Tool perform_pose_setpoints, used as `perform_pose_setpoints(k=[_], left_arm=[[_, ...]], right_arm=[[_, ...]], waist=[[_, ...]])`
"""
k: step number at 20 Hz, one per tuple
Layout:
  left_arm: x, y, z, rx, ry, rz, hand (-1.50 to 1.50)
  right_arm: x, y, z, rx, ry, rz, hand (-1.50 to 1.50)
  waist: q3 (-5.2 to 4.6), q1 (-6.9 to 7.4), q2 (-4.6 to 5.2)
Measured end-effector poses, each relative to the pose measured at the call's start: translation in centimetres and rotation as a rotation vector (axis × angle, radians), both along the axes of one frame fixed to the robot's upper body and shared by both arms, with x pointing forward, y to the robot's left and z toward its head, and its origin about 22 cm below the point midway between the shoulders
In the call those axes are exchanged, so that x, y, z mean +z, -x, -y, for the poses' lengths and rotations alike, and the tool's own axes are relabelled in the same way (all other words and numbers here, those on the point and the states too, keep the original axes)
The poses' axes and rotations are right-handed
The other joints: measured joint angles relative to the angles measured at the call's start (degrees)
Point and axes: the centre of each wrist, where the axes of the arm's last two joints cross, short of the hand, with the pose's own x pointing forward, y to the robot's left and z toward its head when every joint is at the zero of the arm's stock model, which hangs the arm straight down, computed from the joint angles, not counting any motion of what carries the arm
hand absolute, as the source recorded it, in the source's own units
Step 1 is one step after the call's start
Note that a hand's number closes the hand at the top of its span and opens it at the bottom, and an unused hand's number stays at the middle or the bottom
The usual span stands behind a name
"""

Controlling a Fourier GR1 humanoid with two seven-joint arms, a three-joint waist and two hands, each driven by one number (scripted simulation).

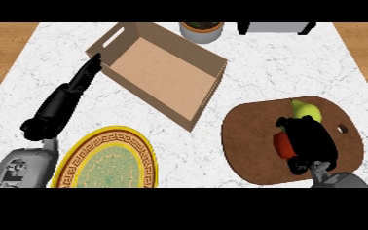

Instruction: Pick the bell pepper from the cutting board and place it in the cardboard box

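Note:
The red bell pepper (283,146) lies on the brown cutting board (248,141) at the right. My right hand (313,141) covers it from the right, with fingers and thumb curled round it, so only its left side shows. The open cardboard box (161,73) sits tilted at the centre back, apart from the board. At the left, my left hand (81,80) is stretched out with straight fingers, their tips near the box's left wall.
A yellow-green pear (306,109) rests on the board just beyond my right hand. A yellow patterned plate (108,162) is at the front left. A potted plant (202,30) and a grey appliance (277,28) stand at the back edge.

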Motion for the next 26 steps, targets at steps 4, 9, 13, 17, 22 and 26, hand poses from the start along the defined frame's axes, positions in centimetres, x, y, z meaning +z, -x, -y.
perform_pose_setpoints(k=[4, 9, 13, 17, 22, 26], left_arm=[[-0.5, -0.3, 0.4, 0.005, -0.007, 0.0, 0.0], [0.2, -0.5, 1.0, -0.028, -0.005, 0.01, 0.0], [0.7, -1.0, 2.5, -0.105, -0.002, 0.032, 0.0], [1.3, -1.6, 4.2, -0.163, 0.001, 0.047, 0.0], [1.4, -2.1, 5.2, -0.194, -0.002, 0.041, 0.0], [1.5, -2.6, 5.8, -0.199, -0.001, 0.034, 0.0]], right_arm=[[-0.8, 0.2, -0.5, 0.069, 0.022, 0.084, 1.5], [-0.8, -0.9, -6.6, 0.208, -0.04, 0.13, 1.5], [0.6, -0.5, -14.9, 0.405, -0.182, 0.143, 1.5], [2.2, -0.6, -19.1, 0.528, -0.247, 0.195, 1.5], [5.1, -1.2, -23.0, 0.647, -0.285, 0.336, 1.5], [7.8, -1.8, -25.4, 0.7, -0.288, 0.459, 1.5]], waist=[[-0.23, -0.13, -0.13], [-0.12, 1.6, 0.3], [0.08, 6.88, 1.57], [0.23, 9.74, 2.23], [0.18, 11.59, 2.16], [0.09, 11.44, 1.88]])
